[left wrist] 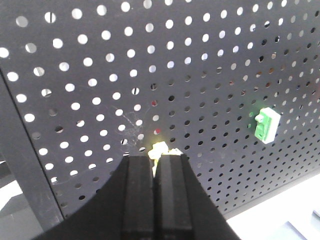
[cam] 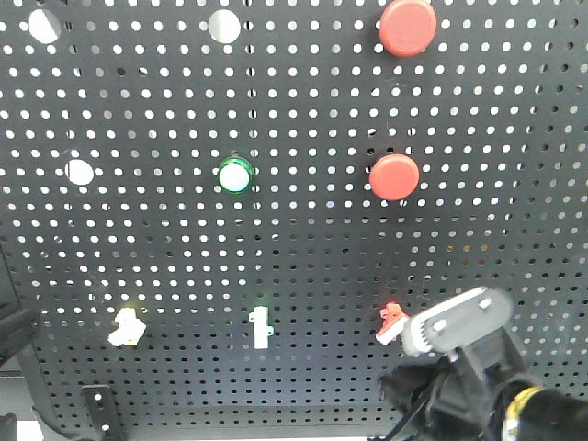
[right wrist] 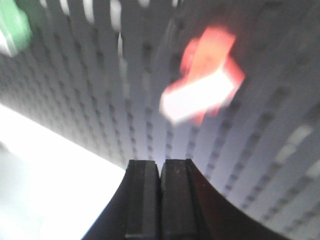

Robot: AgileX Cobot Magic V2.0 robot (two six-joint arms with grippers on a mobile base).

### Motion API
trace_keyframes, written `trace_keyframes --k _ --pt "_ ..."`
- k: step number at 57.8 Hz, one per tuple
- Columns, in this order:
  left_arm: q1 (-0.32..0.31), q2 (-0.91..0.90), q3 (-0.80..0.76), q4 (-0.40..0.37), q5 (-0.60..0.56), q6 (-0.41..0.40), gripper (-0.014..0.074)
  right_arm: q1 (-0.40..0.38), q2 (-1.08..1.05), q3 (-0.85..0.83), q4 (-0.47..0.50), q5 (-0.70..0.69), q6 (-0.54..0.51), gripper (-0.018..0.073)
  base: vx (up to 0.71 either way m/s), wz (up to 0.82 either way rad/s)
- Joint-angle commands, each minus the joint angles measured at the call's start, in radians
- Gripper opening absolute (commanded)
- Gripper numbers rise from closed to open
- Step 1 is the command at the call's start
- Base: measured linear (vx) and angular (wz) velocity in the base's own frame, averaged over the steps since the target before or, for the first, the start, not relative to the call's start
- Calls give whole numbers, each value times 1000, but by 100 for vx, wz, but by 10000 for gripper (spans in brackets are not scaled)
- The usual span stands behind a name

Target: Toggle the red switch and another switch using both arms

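The red switch (cam: 390,322) sits low on the right of the black pegboard (cam: 303,248), and its white lever shows blurred in the right wrist view (right wrist: 202,90). My right gripper (cam: 430,333) is shut just right of it, grey finger pad (cam: 459,317) facing out; its tips (right wrist: 161,162) lie below the switch and hold nothing. The other switch (cam: 126,327), pale yellow, is low on the left. In the left wrist view my left gripper (left wrist: 160,158) is shut with its tips still short of this yellow switch (left wrist: 161,148), which peeks out beyond them.
A slim white toggle on a green base (cam: 261,326) is mounted between the two switches, also the green piece (left wrist: 265,125). Two big round red buttons (cam: 407,26) (cam: 394,176) and a green-ringed button (cam: 235,175) sit higher up. A black bracket (cam: 96,404) is at the bottom left.
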Motion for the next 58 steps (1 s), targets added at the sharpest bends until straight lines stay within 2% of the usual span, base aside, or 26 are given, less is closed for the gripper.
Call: trace_keyframes --k 1,46,50,58 --pt "-7 -11 -34 -4 -86 -5 2 -3 -56 -32 -2 -141 -2 -6 0 0" --pt "-4 -29 1 0 -103 -2 2 -4 -73 -32 -2 -148 -2 -6 0 0" --pt "15 -67 39 0 -133 3 2 -4 -73 -31 -2 -147 -2 -6 0 0" --pt "106 -189 175 0 -194 3 2 -5 -73 -31 -2 -147 -2 -6 0 0"
